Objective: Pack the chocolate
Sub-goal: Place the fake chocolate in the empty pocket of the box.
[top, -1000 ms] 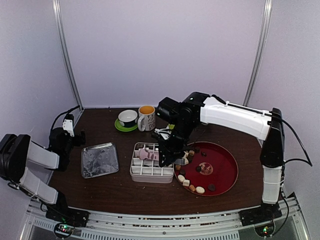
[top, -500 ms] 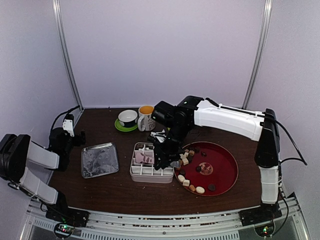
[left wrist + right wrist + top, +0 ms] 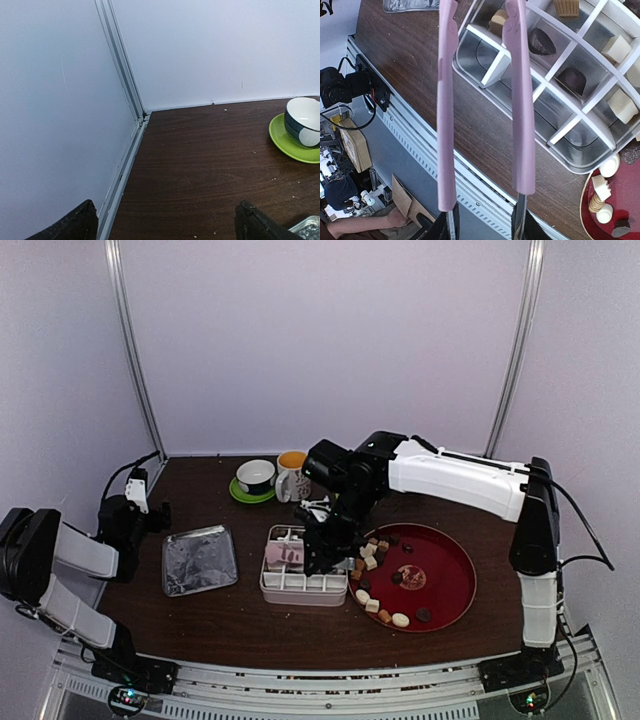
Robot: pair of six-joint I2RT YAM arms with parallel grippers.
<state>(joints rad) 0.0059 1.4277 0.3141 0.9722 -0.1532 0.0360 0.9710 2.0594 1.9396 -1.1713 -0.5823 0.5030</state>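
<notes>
While my right fingers point(image 3: 520, 220) grip the pink tongs point(image 3: 519, 100) over the white divided box point(image 3: 290, 592), chocolate point(image 3: 541, 41) sits in several compartments, more on the red tray point(image 3: 450, 585); left fingers point(image 3: 75, 222) spread wide, empty, above the surface point(image 3: 200, 160).

One mug point(image 3: 293, 476), one bowl point(image 3: 256, 475), roughly twenty chocolates point(image 3: 400, 620)
</notes>
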